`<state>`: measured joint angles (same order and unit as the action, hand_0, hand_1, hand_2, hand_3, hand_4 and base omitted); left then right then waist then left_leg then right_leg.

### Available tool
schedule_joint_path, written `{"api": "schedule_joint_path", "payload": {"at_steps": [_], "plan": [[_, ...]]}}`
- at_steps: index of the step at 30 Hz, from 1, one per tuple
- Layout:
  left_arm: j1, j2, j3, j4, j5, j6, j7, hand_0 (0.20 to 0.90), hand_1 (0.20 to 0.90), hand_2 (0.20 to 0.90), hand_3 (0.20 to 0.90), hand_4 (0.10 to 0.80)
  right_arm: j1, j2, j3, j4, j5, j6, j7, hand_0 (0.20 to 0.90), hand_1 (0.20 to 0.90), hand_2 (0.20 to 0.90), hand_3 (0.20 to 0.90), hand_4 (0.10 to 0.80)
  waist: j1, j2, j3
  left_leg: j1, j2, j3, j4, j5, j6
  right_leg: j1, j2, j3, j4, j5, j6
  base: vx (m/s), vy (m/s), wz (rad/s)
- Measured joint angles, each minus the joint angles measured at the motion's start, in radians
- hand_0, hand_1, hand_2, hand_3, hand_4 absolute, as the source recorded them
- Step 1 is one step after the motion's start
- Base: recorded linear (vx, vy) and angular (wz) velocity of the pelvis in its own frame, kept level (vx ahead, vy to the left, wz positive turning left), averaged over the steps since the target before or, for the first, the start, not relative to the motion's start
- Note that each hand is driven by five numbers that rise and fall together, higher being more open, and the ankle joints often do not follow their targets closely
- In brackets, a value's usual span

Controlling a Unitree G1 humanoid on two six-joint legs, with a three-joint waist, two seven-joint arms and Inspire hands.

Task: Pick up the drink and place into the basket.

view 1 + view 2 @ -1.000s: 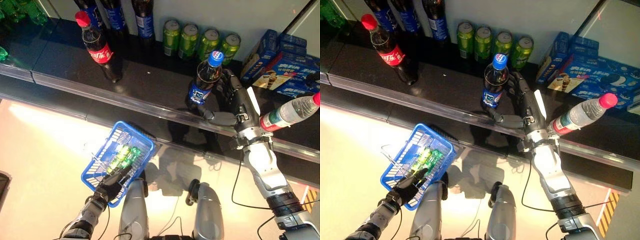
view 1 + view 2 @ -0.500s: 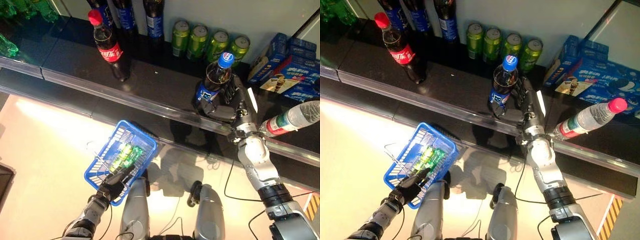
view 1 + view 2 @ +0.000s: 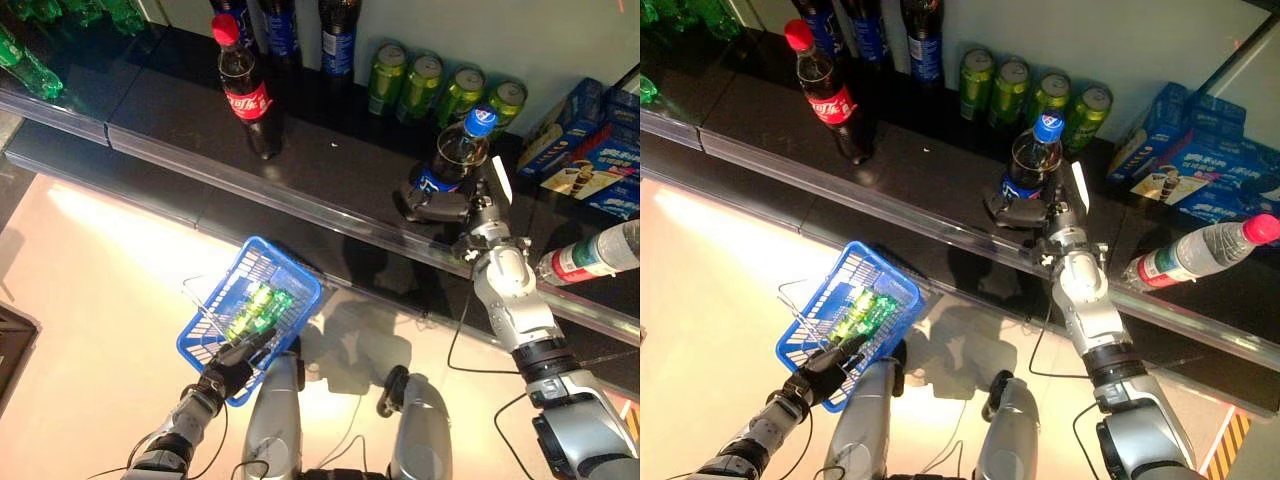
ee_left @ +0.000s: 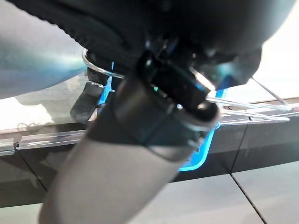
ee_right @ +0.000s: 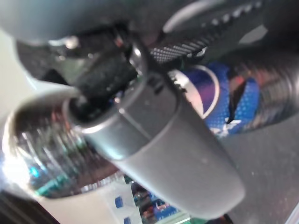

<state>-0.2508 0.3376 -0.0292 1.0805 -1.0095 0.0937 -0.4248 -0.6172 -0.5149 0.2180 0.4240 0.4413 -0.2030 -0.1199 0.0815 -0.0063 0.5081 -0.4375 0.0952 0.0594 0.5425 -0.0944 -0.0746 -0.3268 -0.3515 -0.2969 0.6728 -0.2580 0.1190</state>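
Note:
The drink (image 3: 452, 165) is a dark cola bottle with a blue cap and blue label, standing on the black shelf (image 3: 330, 170). My right hand (image 3: 447, 203) is open round its lower part, thumb across the front. In the right wrist view the blue label (image 5: 219, 105) shows just past the thumb (image 5: 163, 140). Below the shelf hangs the blue basket (image 3: 290, 269) with green bottles (image 3: 255, 310) in it. My left hand (image 3: 225, 372) is shut on its wire handle (image 4: 252, 105).
A red-capped cola bottle (image 3: 245, 90) stands further left on the shelf. At the back stand green cans (image 3: 445, 85) and dark bottles (image 3: 280, 25). Blue snack boxes (image 3: 595, 150) and a water bottle (image 3: 590, 255) are on the right. A clear rail (image 3: 300, 205) edges the shelf.
My right hand's thumb and fingers have moved, still spread, from beside the blue-capped bottle to round its base. The camera has shifted; the basket stays in the left hand.

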Motion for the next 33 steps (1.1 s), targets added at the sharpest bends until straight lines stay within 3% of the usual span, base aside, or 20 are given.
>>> {"api": "schedule_joint_path", "payload": {"at_steps": [7,9,10,33], "plan": [[-0.002,-0.001,-0.013,0.0,0.0,0.003,0.001,0.3,0.3,0.3,0.2,0.1,-0.036,-0.001,0.018,0.04,0.001,0.004,0.002,0.9,0.9,0.9,0.9,0.8,0.004,0.002,0.001,0.002,-0.008,-0.01,-0.001,0.003,0.009,0.028,-0.008,-0.027,-0.018,0.003,0.004,0.028,0.002,0.09],[-0.003,-0.001,-0.016,0.001,0.0,0.004,0.001,0.3,0.3,0.3,0.2,0.1,-0.056,-0.001,0.028,0.061,0.0,0.009,0.005,0.559,0.559,0.559,0.502,0.402,0.005,0.002,0.001,0.002,-0.01,-0.009,0.0,0.002,0.01,0.029,-0.01,-0.026,-0.018,0.003,0.004,0.0,0.0,0.0],[-0.004,-0.001,-0.019,0.001,0.0,0.004,0.001,0.3,0.3,0.3,0.2,0.1,-0.061,-0.001,0.029,0.066,0.0,0.012,0.006,0.3,0.3,0.3,0.2,0.1,0.009,0.003,0.001,0.002,-0.011,-0.009,0.0,0.002,0.01,0.029,-0.012,-0.026,-0.018,0.004,0.005,0.0,0.0,0.0],[-0.01,-0.008,-0.035,0.009,0.001,0.004,0.002,0.3,0.3,0.3,0.2,0.1,-0.1,0.0,0.067,0.077,-0.038,0.021,0.017,0.3,0.3,0.3,0.2,0.1,0.026,0.012,0.007,0.029,-0.018,-0.002,-0.046,0.013,0.017,0.06,-0.008,-0.03,-0.074,0.024,0.017,-0.004,0.002,0.0]]}}
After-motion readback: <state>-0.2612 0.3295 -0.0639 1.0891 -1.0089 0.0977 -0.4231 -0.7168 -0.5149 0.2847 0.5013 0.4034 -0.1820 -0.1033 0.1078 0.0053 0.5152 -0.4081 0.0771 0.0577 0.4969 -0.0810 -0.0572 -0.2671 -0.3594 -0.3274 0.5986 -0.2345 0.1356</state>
